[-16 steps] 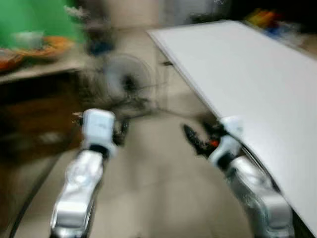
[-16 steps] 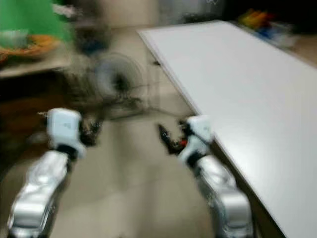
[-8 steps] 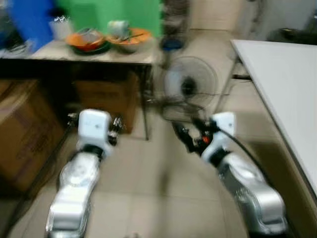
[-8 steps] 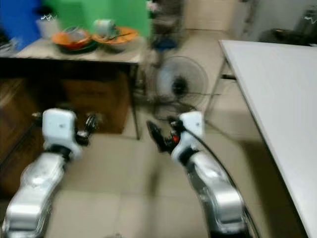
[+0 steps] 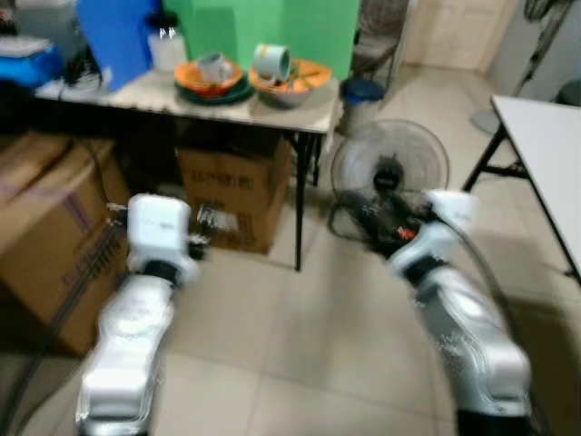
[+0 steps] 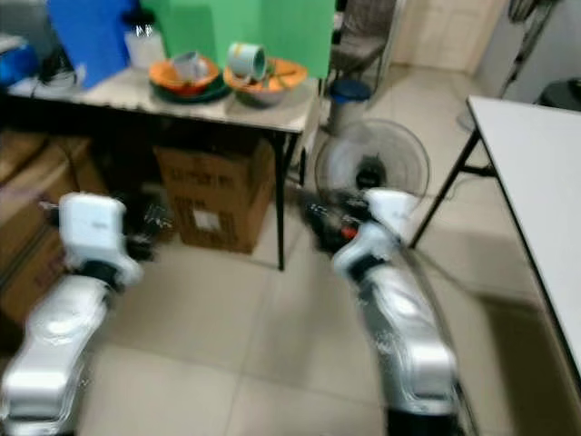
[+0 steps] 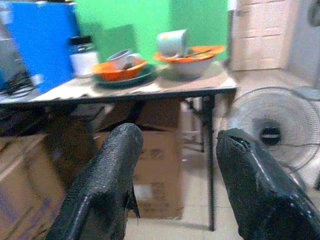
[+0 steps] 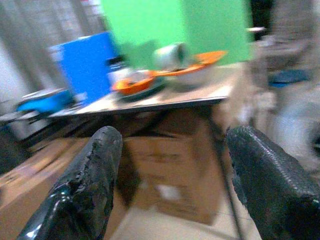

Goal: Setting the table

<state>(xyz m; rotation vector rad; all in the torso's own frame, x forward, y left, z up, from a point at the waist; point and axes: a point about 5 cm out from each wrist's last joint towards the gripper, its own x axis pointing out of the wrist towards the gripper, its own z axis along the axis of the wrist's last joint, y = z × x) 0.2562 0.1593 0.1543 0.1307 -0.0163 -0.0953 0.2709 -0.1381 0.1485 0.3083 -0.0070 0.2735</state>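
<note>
On the tabletop [image 5: 272, 95] before the green board [image 5: 272, 32], the orange bowls [image 5: 207, 77] and tipped cup [image 5: 271, 62] look, through blur, hard, light and breakable. Best gripped at a rim. The left end effector [image 7: 175, 165] and right end effector [image 8: 170, 170] both gape empty, well short of that tabletop.

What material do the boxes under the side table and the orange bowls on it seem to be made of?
The boxes look like plain brown corrugated cardboard: matt surface, folded flaps, a printed label. The orange bowls are probably plastic or melamine, judging by their bright even colour and thin rims, though ceramic cannot be excluded. The side table has a pale, stone-patterned top, perhaps laminate.
</note>
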